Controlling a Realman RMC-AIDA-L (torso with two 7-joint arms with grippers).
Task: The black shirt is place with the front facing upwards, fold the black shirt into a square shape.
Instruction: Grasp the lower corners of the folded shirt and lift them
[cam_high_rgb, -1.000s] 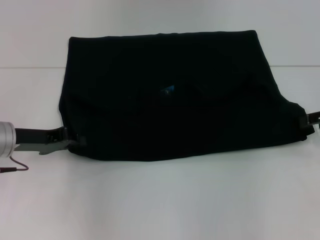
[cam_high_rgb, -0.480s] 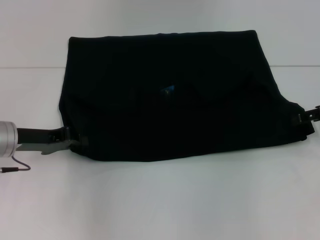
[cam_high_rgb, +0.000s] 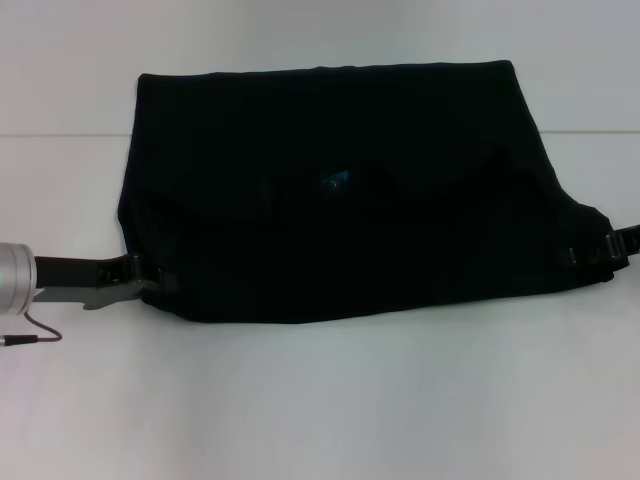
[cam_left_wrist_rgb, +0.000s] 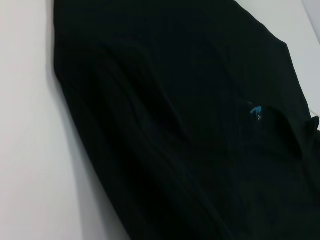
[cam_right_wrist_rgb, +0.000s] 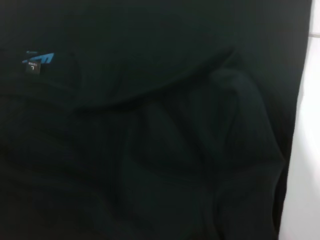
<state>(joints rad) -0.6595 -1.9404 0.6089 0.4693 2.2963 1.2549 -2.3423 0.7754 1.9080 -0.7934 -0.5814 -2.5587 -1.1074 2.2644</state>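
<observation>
Two grippers reached in low and level from opposite sides: the left gripper (cam_high_rgb: 150, 280) met the near left corner of the black shirt (cam_high_rgb: 340, 200), the right gripper (cam_high_rgb: 590, 250) its near right corner, and whether either's fingers were apart or together could not be told. One shirt lay folded on the white table (cam_high_rgb: 320, 400), one blue neck label (cam_high_rgb: 335, 181) showing mid-cloth.

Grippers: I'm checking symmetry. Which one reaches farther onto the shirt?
The right gripper overlaps the black shirt; the left gripper sits at its edge.
</observation>
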